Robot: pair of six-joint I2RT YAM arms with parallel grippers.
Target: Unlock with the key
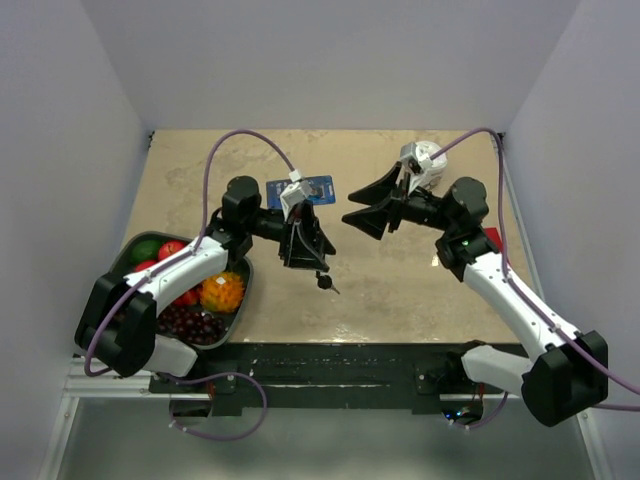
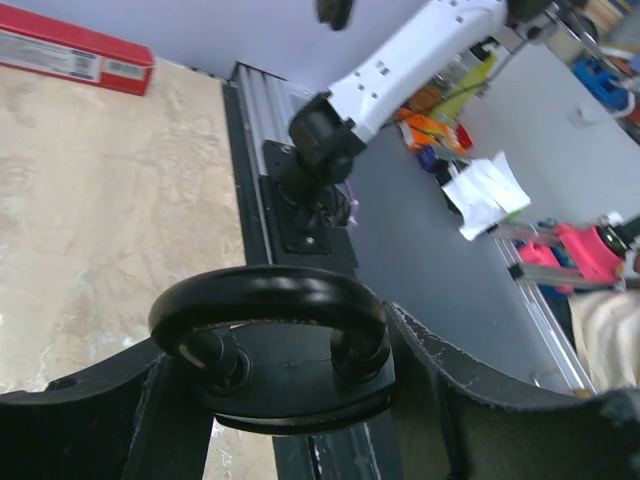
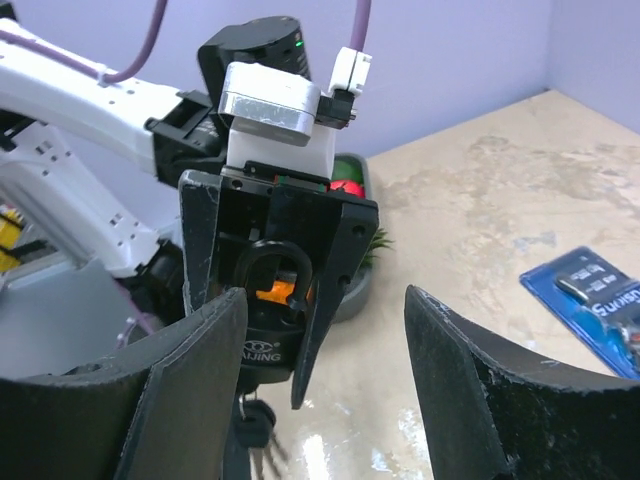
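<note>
Padlock held up, key hanging from it, lock not yet open

The left gripper (image 1: 303,246) is clamped on the black padlock (image 2: 290,378), holding it above the table (image 1: 420,290). The key (image 1: 323,282) bunch dangles from the padlock's underside, 1 key apparently in the keyhole. The right gripper (image 3: 322,300) faces it, fingers spread wide and empty, near but apart. Both legs of the shackle (image 2: 265,295) sit in the body, so by my judgement gripping and turning the key remain
</note>
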